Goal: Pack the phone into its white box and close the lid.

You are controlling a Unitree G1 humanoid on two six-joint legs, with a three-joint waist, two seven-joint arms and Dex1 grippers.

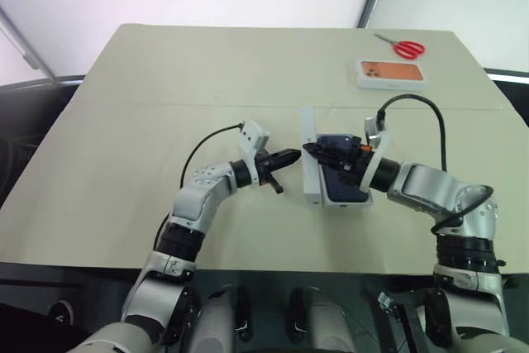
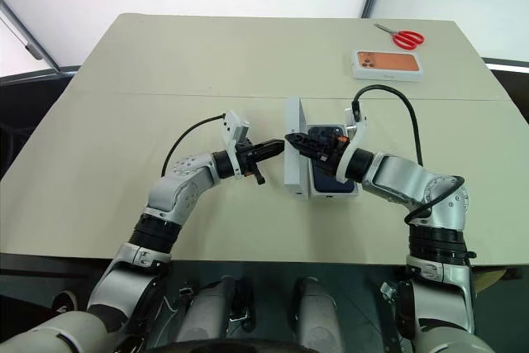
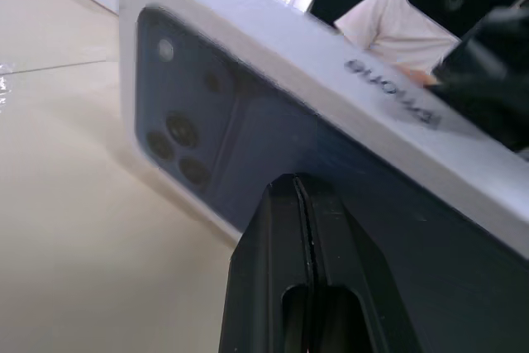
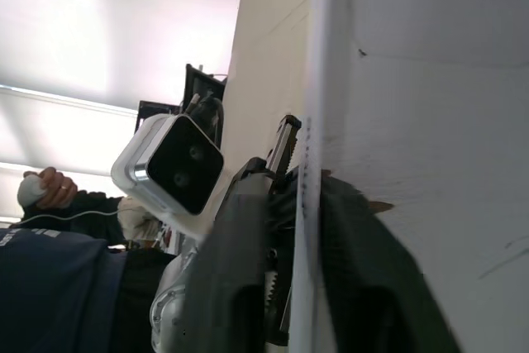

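Pressed-together left fingers (image 3: 297,287) point at the lid's (image 3: 273,113) blue phone picture. Its white wall stands on edge mid-table, right fingers (image 4: 364,279) straddling it, slightly parted. Beside it lies the phone (image 1: 340,181) in the box (image 1: 312,197), mostly hidden by the right gripper (image 1: 318,151).
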